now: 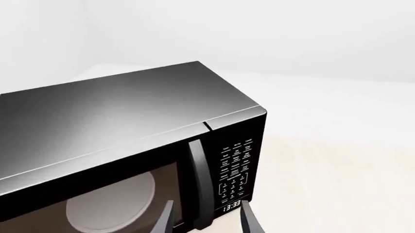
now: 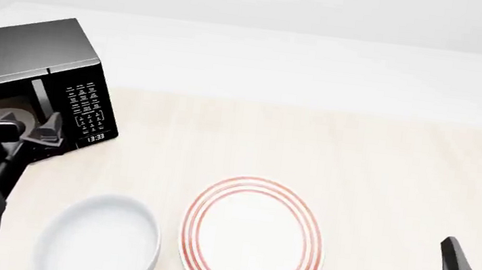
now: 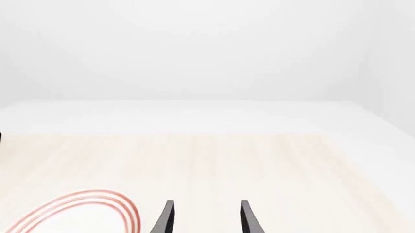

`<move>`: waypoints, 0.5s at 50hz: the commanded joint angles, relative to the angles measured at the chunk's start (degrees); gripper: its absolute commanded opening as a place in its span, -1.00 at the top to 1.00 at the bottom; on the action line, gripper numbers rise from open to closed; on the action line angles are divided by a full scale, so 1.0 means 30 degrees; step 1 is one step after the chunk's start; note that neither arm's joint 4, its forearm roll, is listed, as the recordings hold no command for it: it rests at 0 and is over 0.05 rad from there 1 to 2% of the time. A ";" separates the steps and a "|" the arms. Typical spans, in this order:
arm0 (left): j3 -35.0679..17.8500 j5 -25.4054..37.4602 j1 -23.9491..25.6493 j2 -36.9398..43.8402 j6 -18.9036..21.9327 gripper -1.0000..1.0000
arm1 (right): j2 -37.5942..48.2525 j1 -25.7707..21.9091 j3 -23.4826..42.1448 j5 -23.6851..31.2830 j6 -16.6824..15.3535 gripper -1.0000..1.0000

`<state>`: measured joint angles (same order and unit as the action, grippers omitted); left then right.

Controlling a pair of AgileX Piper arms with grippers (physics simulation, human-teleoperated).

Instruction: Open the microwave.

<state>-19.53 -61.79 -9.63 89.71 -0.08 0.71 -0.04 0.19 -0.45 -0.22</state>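
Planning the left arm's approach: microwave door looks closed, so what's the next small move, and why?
Probably ease the left gripper forward until its open fingers straddle the handle of the microwave, then close. The door sits flush and shut, and the handle already lines up between the fingertips but is not yet grasped.

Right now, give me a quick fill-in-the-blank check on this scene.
1. The glossy black microwave has its dark glass door ____.
2. The left gripper straddles the microwave's vertical black ____.
3. The red-ringed white plate lies to the ____ of the plain white bowl.

Answers: shut; handle; right
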 commanded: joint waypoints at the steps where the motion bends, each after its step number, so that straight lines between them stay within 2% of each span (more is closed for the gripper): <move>1: -0.0576 -0.0202 -0.0053 0.1054 -0.0089 -1.00 | 0.0001 -0.0001 0.0000 0.0000 0.0000 -1.00; 25: -0.1744 -0.0566 -0.0265 0.3078 0.0250 -1.00 | -0.0002 -0.0002 0.0000 0.0000 -0.0004 -1.00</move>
<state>-23.43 -63.18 -10.42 96.83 0.46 0.71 -0.04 0.19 -0.45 -0.22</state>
